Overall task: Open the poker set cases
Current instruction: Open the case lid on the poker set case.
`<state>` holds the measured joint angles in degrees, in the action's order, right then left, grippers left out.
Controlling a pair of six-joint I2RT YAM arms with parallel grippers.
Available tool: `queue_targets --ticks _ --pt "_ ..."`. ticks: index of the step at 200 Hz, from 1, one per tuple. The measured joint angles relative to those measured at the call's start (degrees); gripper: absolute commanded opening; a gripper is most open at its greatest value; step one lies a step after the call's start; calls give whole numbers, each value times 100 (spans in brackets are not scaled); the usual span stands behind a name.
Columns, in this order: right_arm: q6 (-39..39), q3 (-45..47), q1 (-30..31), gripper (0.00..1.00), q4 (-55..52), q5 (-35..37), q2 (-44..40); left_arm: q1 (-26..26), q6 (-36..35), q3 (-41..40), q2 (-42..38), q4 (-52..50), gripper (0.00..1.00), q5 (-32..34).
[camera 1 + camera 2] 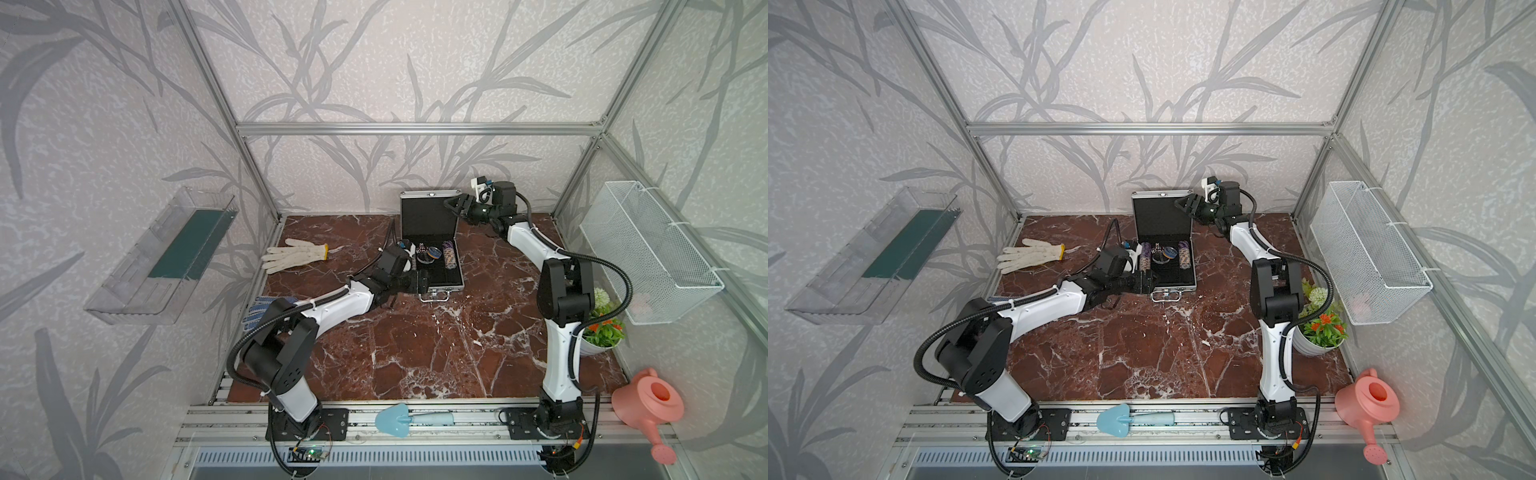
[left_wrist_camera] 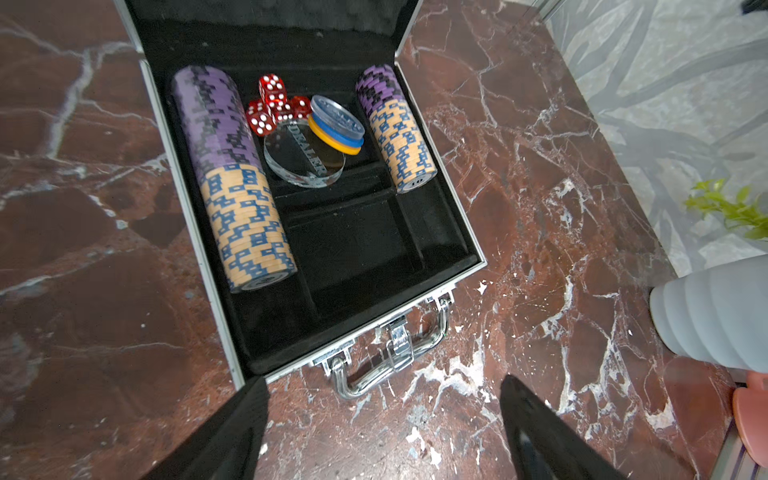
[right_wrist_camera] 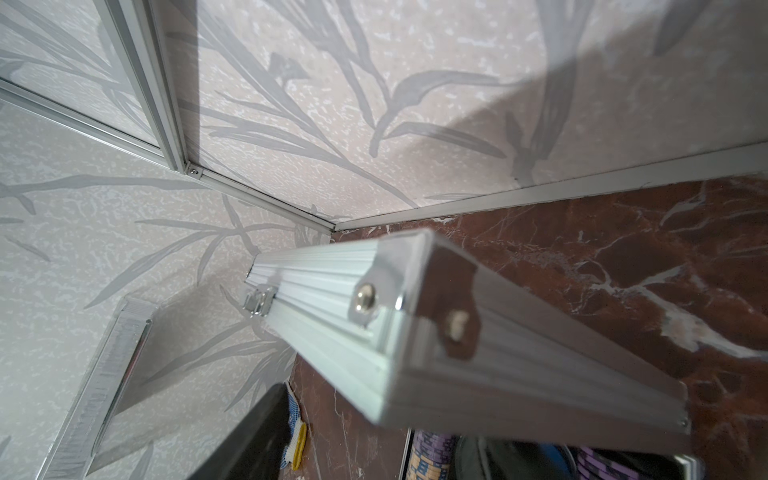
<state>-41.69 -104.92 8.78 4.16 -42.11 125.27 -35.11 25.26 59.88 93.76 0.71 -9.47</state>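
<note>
One case (image 1: 444, 274) is seen opened at the back of the desk (image 1: 436, 340), lid (image 1: 428, 216) upright, with the left hand (image 2: 382, 380) spread empty by its handle (image 2: 390, 365) and the right hand (image 1: 455, 204) at the lid's corner, grip undeterminable; opening is judged done, only a clean release being needed.

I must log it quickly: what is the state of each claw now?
Left claw: open, holding nothing.
Right claw: at the lid's corner; grip cannot be told.

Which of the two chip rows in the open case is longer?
The row beside the red dice; it stretches much farther toward the handle than the other row.
</note>
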Motion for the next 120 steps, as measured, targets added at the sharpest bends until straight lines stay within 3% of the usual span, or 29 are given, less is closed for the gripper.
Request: queue_targets --ticks 75,120 --pt "173 317 -15 69 -44 2 -664 304 -68 -442 -868 -33 89 291" --pt "258 39 -15 69 -254 -2 -590 376 -63 -800 -1152 -52 89 389"
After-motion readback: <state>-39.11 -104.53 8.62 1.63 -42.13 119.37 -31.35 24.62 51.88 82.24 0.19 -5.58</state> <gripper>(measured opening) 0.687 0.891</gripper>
